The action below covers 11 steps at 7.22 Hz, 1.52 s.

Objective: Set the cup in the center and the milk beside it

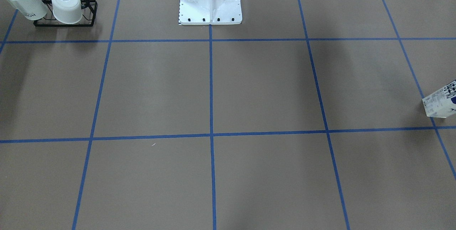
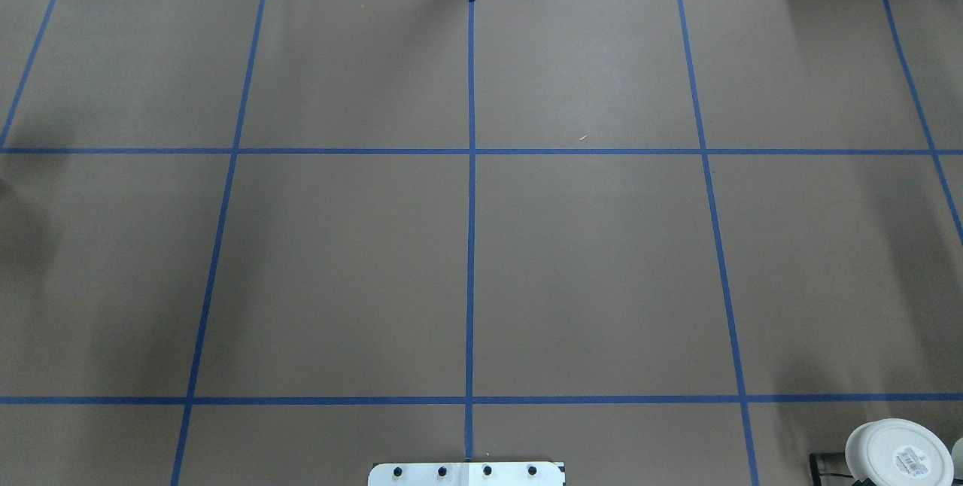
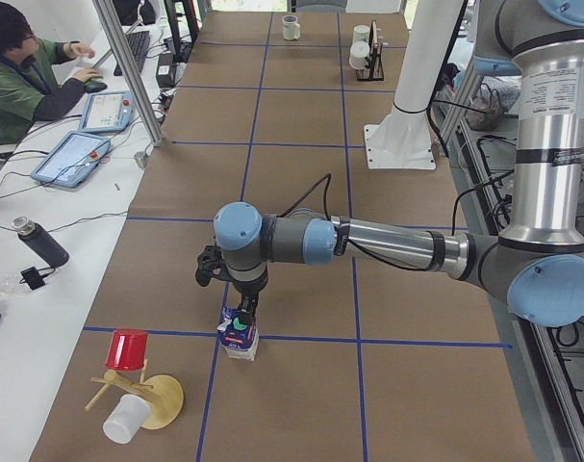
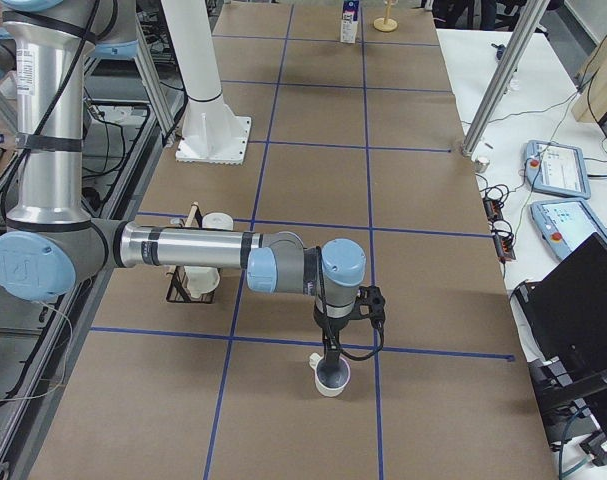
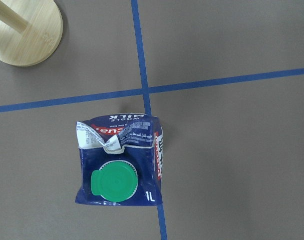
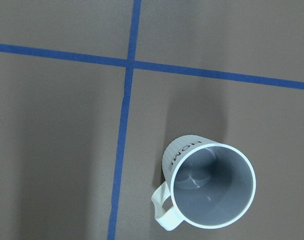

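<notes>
Milk [image 5: 119, 160] fills the left wrist view from straight above, upright on the brown paper, its base over a line of blue tape [image 5: 141, 65] just past a crossing. The left gripper [image 3: 241, 310] points straight down just over the carton's top; it does not touch the carton, but no view shows its fingers clearly, so I cannot tell how wide it stands. Behind it the wrist bends down from a forearm held level across the table, with the elbow by the robot's side. The right gripper [image 4: 333, 352] hangs the same way right above the cup [image 6: 207, 192], and its opening cannot be judged either; its forearm is also stretched out level. The cup stands upright near another tape crossing at the table's opposite end, dark grey inside, with its handle toward the view's lower left. Both things are well apart from the center [image 2: 471, 275]. The carton reads "WHOLE MILK" and "1L" around a green cap [image 5: 114, 183], with a red band. The cup's side reads "HOME".
</notes>
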Each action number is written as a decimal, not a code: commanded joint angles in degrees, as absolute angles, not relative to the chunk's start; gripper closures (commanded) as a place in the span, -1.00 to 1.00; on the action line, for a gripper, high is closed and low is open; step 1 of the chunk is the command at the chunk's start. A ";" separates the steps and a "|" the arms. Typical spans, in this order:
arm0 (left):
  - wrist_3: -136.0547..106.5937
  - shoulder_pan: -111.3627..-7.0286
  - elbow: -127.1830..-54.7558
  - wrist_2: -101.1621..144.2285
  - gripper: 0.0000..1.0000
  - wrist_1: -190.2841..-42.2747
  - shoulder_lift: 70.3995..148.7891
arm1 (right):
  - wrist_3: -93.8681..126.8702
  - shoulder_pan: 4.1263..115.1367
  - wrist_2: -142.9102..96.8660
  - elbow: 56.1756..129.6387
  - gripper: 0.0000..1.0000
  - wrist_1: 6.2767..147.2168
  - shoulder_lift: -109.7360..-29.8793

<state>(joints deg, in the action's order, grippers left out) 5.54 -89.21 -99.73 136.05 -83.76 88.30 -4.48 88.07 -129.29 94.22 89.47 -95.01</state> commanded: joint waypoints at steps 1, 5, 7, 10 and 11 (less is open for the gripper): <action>5.36 -89.21 -99.76 135.97 -0.97 -83.67 88.16 | -4.48 88.07 -129.29 94.22 -1.00 89.47 -95.01; 5.62 -89.12 -104.31 129.94 -0.97 -83.67 88.41 | -4.57 88.07 -129.29 94.22 -1.00 89.39 -95.01; 5.36 -89.12 -104.85 127.79 -0.97 -86.90 89.12 | -4.40 88.07 -129.55 94.22 -1.00 85.72 -95.01; 4.84 -88.95 -101.45 128.06 -0.97 -102.85 91.12 | -4.22 88.07 -129.55 94.65 -1.00 79.98 -94.92; 5.01 -88.95 -99.69 128.49 -0.97 -104.49 92.36 | -4.22 88.07 -129.72 95.01 -1.00 79.63 -94.83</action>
